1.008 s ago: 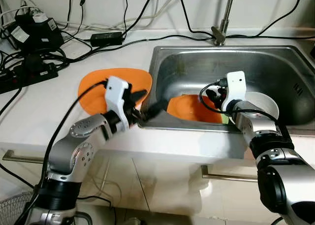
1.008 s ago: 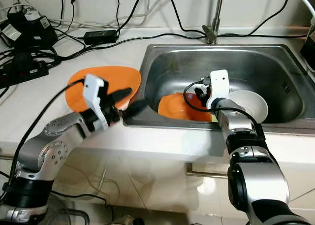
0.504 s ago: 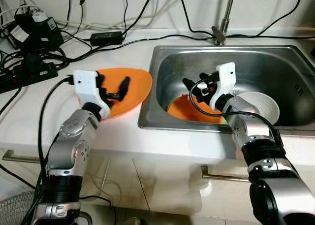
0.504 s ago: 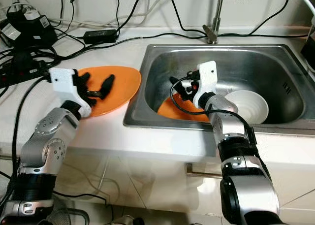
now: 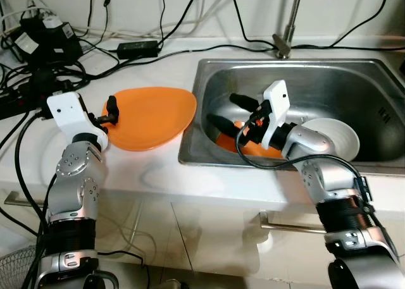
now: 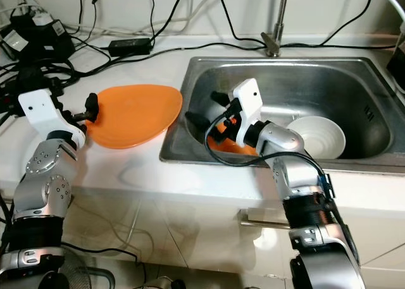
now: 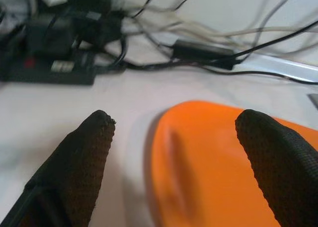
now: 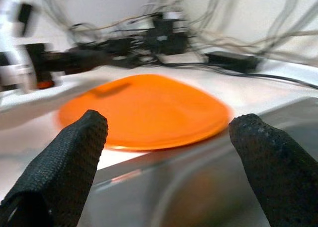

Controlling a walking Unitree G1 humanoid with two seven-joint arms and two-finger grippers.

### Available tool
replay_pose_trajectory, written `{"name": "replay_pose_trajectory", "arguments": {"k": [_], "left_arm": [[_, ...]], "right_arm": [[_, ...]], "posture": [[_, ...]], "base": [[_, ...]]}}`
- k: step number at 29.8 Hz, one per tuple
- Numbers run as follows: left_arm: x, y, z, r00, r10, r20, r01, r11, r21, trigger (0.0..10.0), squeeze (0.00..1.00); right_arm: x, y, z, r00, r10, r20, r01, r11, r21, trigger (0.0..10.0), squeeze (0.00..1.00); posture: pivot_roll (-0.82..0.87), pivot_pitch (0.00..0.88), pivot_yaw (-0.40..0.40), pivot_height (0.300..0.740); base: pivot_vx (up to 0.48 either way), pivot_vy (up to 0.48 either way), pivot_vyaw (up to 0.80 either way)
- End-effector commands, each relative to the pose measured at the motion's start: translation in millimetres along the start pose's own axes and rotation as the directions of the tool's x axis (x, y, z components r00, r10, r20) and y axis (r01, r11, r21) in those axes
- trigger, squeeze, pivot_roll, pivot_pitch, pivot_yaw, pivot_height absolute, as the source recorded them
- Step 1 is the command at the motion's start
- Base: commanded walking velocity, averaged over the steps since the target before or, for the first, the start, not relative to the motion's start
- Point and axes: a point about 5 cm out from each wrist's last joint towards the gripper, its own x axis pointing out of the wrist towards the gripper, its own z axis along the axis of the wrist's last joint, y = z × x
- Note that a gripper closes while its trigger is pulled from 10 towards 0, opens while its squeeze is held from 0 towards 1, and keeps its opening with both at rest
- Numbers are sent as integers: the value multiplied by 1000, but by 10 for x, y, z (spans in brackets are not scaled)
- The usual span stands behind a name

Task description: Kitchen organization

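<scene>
Orange plate (image 5: 152,117) laid on desk (image 5: 38,156) beside sink (image 5: 380,71). Left hand (image 5: 109,115) spread at plate rim; right hand (image 5: 229,110) spread, empty, over sink. Step judged: plate grasp pending; closure on rim needed.

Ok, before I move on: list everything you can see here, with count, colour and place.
Plate: one, orange, on the counter left of the sink, its edge over the rim.
Second plate: one, orange, in the sink, mostly hidden behind the right gripper.
Bowl: one, white, in the sink at right.
Sink: one, steel, set in the counter.
Tap: one, metal, behind the sink.
Cables and power strips: several, black, back left of the counter.
Counter: white.
Left gripper: open, at the counter plate's left edge.
Right gripper: open, above the sink.
</scene>
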Motion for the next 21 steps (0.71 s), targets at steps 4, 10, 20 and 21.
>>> {"name": "replay_pose_trajectory", "arguments": {"k": [4, 10, 20, 21], "left_arm": [[53, 37, -118, 993, 48, -109, -63, 988, -141, 10000, 0], [62, 65, -214, 979, 94, -179, -132, 968, -213, 10000, 0], [45, 19, -373, 951, 47, -305, -158, 922, -353, 10000, 0], [39, -1, -401, 945, 27, -326, -155, 915, -373, 10000, 0]], "right_arm": [[-30, 73, 54, 997, 66, -32, -66, 998, -19, 10000, 0], [-50, 88, 24, 996, 59, -60, -61, 998, -30, 10000, 0], [-46, 135, 41, 994, 86, -71, -89, 995, -41, 10000, 0], [-44, 139, 42, 994, 88, -72, -91, 995, -43, 10000, 0]], "posture": [[-30, 39, 99, 740], [-33, 34, 102, 740], [-33, 32, 98, 740], [-33, 32, 98, 740]], "base": [[0, 0, 0], [0, 0, 0], [0, 0, 0], [0, 0, 0]]}}
